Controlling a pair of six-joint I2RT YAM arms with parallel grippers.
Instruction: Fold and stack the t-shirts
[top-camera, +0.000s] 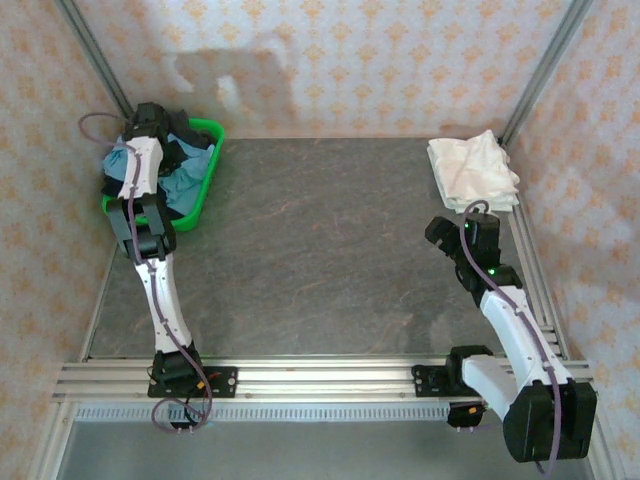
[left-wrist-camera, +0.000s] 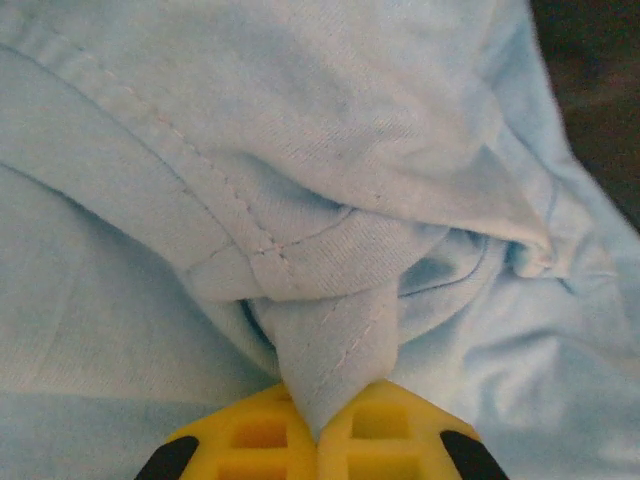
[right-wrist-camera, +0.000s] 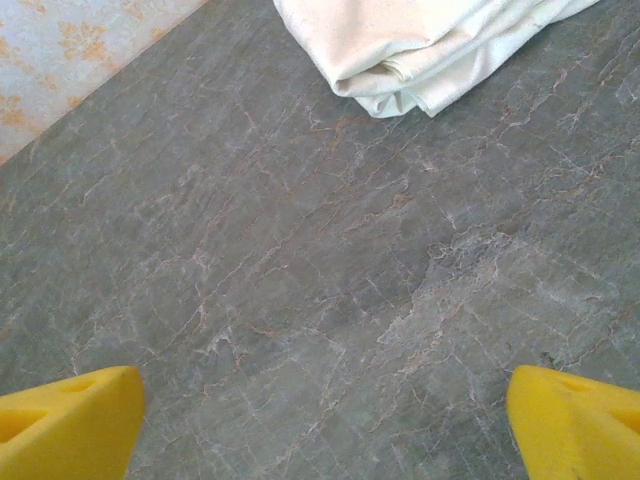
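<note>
1. Two yellow pads of the left gripper (left-wrist-camera: 318, 438) are seen pressed together, with a peak of the sky-blue t-shirt (left-wrist-camera: 300, 190) pinched between them; the grip is taken on cloth just below a stitched hem.
2. Around the pinch, the blue cloth is bunched in loose folds. In the top view the blue t-shirt (top-camera: 190, 165) lies heaped in the green basket (top-camera: 207, 124) at the far left corner of the table (top-camera: 320, 260), with the left arm bent over it.
3. Orientation of the blue tee: no long axis can be read, as it is crumpled. The pinched fold is pointed straight up out of the pads, and the hem seam is run diagonally across the wrist view. No print is visible.
4. Right gripper (right-wrist-camera: 320, 425): fingertips spread wide, nothing held, poised above bare table.
5. Cream-white t-shirts (top-camera: 472, 172) are laid folded in a pile at the far right corner, well apart from the basket. The pile's longer side is judged to run roughly near-to-far; a rolled fold edge (right-wrist-camera: 400, 80) is turned toward the right gripper. Their number cannot be told.
6. Progress, as judged: cream pile done; blue tee to be lifted out, spread, folded and stacked.
</note>
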